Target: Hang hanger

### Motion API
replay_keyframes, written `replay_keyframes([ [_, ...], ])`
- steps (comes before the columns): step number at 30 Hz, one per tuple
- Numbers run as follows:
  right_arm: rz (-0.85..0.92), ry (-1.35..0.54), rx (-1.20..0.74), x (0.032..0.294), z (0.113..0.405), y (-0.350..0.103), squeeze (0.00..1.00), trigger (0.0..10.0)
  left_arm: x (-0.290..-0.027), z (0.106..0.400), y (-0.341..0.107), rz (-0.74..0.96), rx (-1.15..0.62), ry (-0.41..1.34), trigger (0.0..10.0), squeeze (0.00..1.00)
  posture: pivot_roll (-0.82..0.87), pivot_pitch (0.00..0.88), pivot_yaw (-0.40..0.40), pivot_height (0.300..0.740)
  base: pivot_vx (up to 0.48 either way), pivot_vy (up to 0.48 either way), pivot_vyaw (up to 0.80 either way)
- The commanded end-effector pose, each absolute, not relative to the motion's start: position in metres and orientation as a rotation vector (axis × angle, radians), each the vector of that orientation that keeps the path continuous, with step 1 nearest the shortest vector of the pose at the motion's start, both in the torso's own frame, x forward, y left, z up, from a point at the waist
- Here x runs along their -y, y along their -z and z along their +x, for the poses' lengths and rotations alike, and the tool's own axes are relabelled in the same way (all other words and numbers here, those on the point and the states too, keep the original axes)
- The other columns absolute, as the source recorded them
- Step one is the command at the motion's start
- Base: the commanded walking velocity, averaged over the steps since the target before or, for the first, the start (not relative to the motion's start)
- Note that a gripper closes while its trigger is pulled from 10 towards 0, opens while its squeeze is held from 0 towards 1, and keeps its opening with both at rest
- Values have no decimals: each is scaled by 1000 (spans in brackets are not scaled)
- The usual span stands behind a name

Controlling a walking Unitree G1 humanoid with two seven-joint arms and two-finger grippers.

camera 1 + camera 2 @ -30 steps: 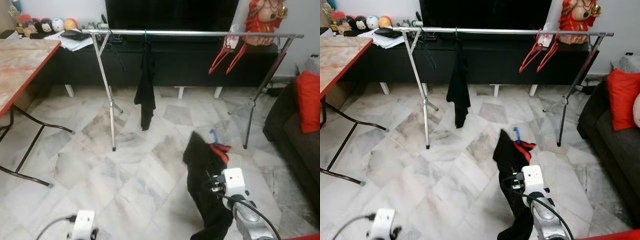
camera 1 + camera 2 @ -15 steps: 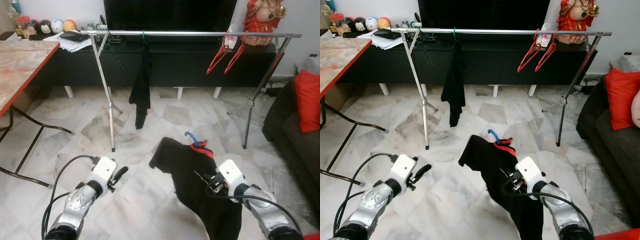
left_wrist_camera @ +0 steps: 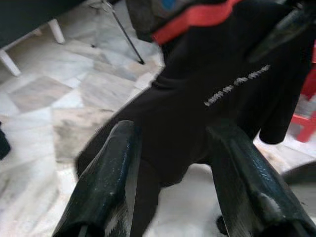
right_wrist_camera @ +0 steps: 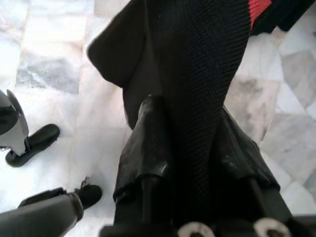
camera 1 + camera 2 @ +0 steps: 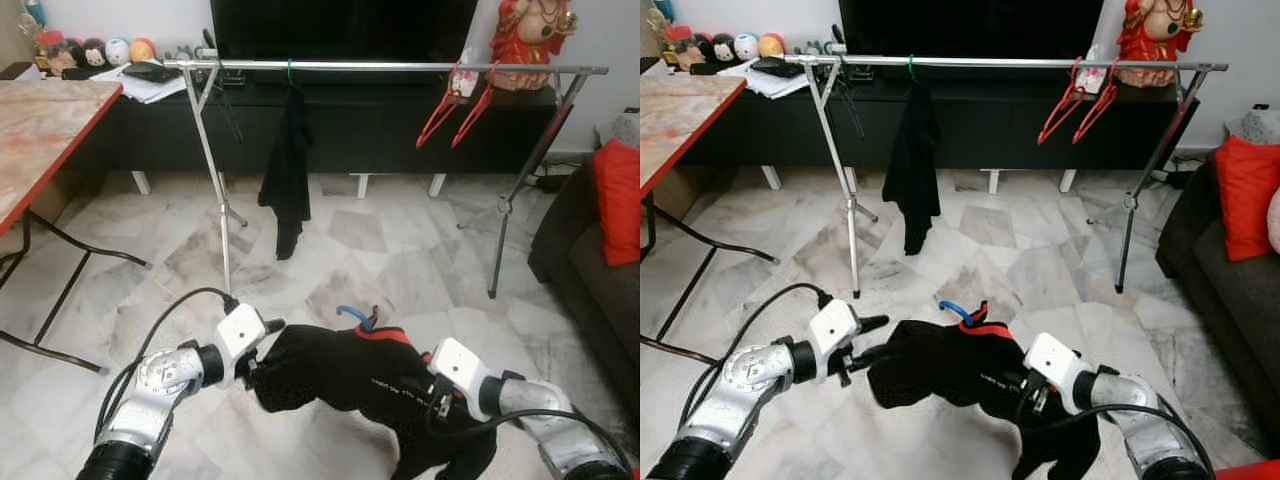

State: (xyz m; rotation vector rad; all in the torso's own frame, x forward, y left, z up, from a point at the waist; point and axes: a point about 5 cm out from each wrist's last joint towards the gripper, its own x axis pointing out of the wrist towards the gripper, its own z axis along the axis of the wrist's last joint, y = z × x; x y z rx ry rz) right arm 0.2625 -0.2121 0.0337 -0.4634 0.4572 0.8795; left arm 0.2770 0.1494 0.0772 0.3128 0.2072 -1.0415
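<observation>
Left tool [image 5: 268, 340], fingers spread and released, reaches the near sleeve end of the black garment with red collar [image 5: 350, 365], likely to steady it. Blue hanger hook [image 5: 352, 313] pokes from the collar. Right tool [image 4: 190, 148] is clenched on the fabric, holding it above the marble floor [image 5: 150, 300]. Silver clothes rail [image 5: 380, 67] stands well beyond.

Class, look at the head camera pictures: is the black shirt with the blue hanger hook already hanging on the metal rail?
No: the black shirt is held low over the floor by the right gripper, well short of the metal rail.
</observation>
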Motion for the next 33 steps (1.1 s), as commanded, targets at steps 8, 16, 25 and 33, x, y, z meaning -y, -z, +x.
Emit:
replay_keyframes([
  [8,-364,-671,-319,204,282,-48,0,10000,-160,293,-66,290,-220,742,10000,0,-73,0,-20,740,0,0,0],
  [16,-70,-274,-460,204,258,0,0,10000,-199,280,-30,178,-325,258,10000,0,-59,0,-38,740,0,0,0],
  [25,80,98,-611,217,227,42,0,10000,-216,223,45,136,-677,38,10000,0,-56,0,-41,740,0,0,0],
  [33,74,33,-519,207,245,29,0,10000,-211,211,58,118,-744,13,10000,0,-60,0,-40,740,0,143,0],
])
